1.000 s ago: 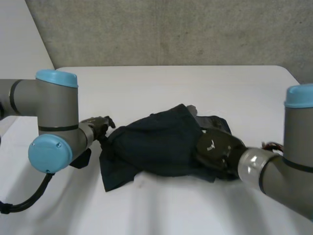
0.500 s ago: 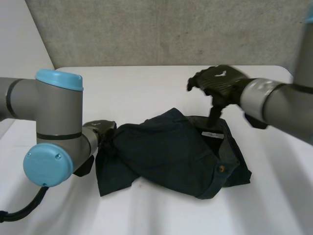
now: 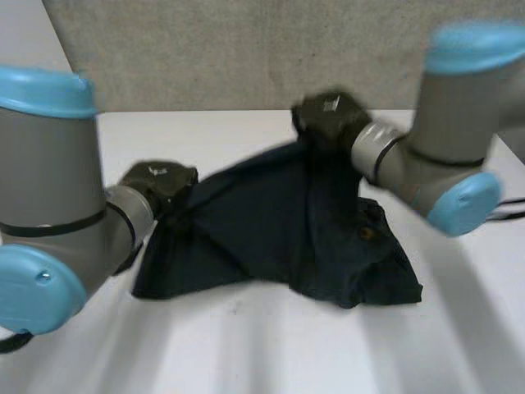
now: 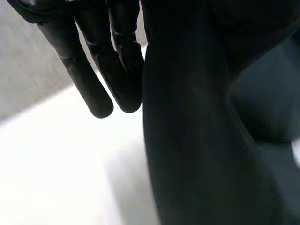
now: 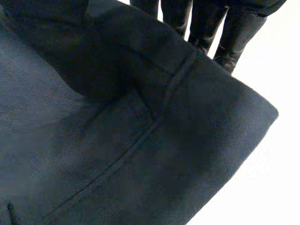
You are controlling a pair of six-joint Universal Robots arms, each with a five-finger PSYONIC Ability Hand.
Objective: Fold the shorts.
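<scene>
Dark navy shorts (image 3: 279, 230) lie crumpled in the middle of the white table (image 3: 246, 345), a button (image 3: 367, 233) showing on the right part. My left hand (image 3: 160, 182) is at the shorts' left edge, shut on the cloth and holding it slightly off the table. In the left wrist view the cloth (image 4: 201, 131) hangs beside my fingers (image 4: 93, 79). My right hand (image 3: 328, 119) is shut on the far upper edge and lifts it into a peak. In the right wrist view a seamed fold of the shorts (image 5: 117, 140) hangs in front of my fingers (image 5: 234, 33).
A grey concrete wall (image 3: 246, 49) runs behind the table's far edge. Bare white table surface lies in front of the shorts and to both sides.
My right hand came down from above the shorts' back right and closed on their far edge, raising it. My left hand lifted the left edge, stretching the cloth wider.
</scene>
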